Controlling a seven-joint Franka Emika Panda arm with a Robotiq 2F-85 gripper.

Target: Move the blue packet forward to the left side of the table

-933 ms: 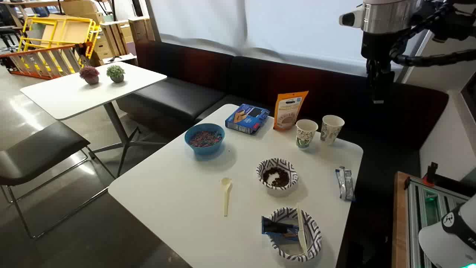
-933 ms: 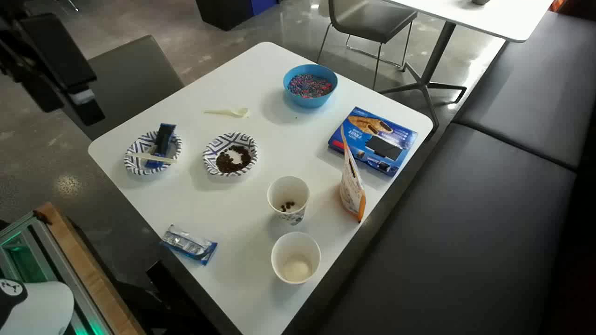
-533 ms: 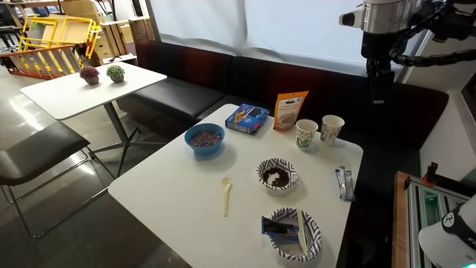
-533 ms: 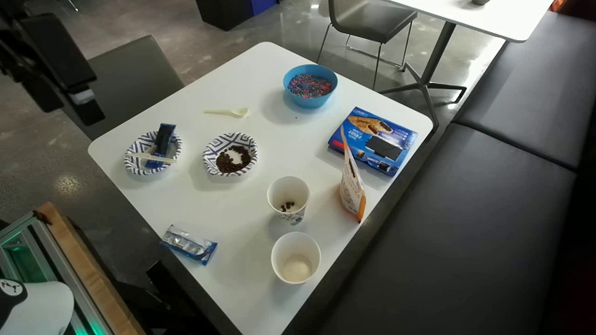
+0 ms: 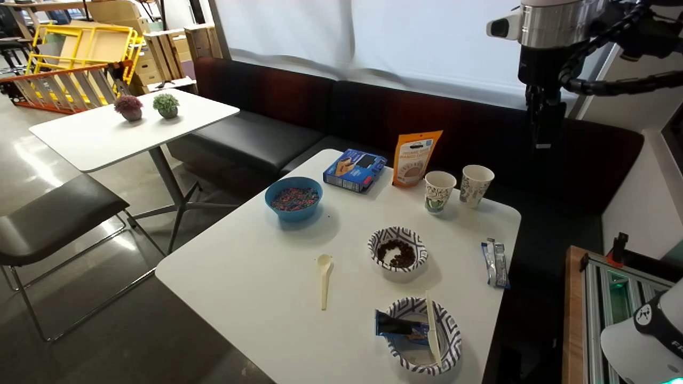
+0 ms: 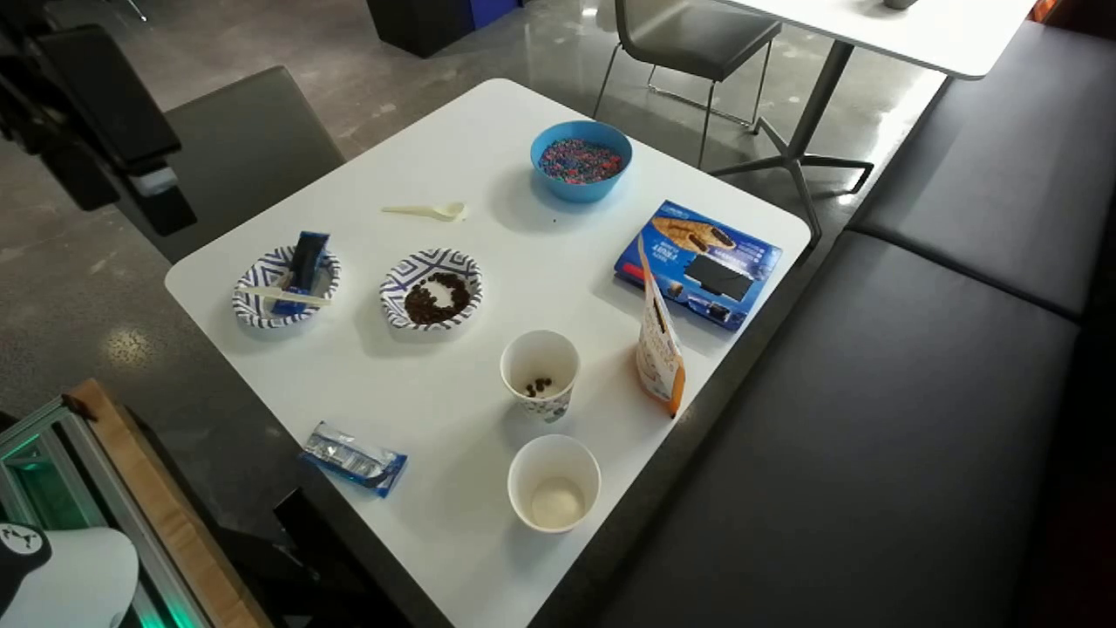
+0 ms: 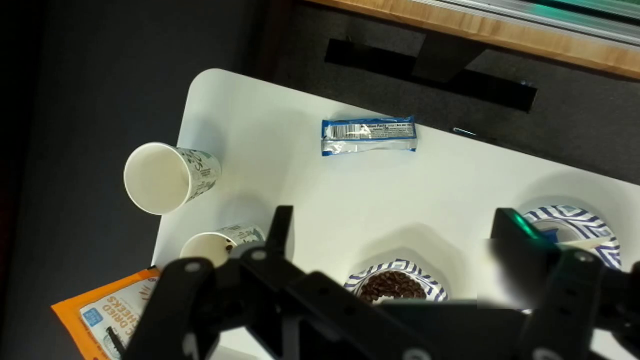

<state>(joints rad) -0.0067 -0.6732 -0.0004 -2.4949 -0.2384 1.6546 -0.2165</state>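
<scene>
The blue packet (image 5: 495, 264) is narrow, blue and silvery, lying flat near the edge of the white table (image 5: 251, 272). It also shows on the table edge in an exterior view (image 6: 355, 458) and at the upper middle of the wrist view (image 7: 369, 135). My gripper (image 7: 395, 210) is open and empty, its fingers wide apart. It hangs high above the scene, well away from the packet, at the upper right of an exterior view (image 5: 542, 141) and the upper left of an exterior view (image 6: 166, 196).
Two paper cups (image 6: 540, 375) (image 6: 554, 484) and an orange pouch (image 6: 660, 353) stand near the packet. A bowl of beans (image 6: 432, 253), a bowl with a dark blue packet and white utensil (image 6: 324, 266), a spoon (image 5: 324, 282), a blue bowl (image 5: 293, 213) and a blue box (image 5: 355, 169) are also there.
</scene>
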